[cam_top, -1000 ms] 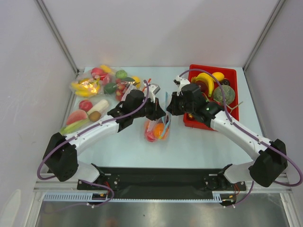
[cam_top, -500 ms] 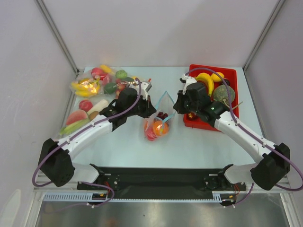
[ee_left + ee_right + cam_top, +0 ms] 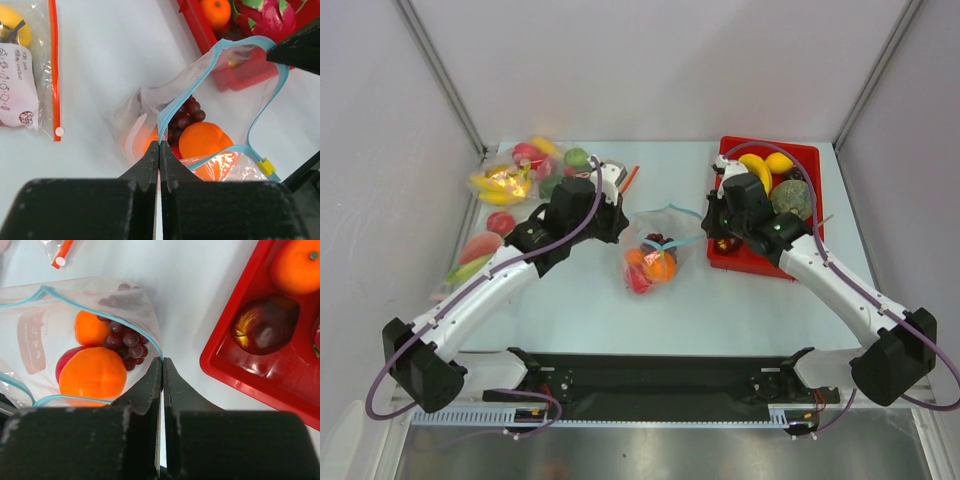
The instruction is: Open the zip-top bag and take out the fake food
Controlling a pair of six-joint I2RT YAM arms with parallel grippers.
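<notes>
The fake food (image 3: pixel 658 266) lies in the zip-top bag (image 3: pixel 672 222), left of the tray (image 3: pixel 812 160).

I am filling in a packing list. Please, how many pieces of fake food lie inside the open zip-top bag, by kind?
Oranges: 2
Red fruit, kind unclear: 1
Bunch of dark purple grapes: 1
Total in the zip-top bag: 4

Left tool (image 3: pixel 159 145) and right tool (image 3: pixel 162 361) farther apart, zip-top bag (image 3: pixel 672 226) mouth wider.
</notes>
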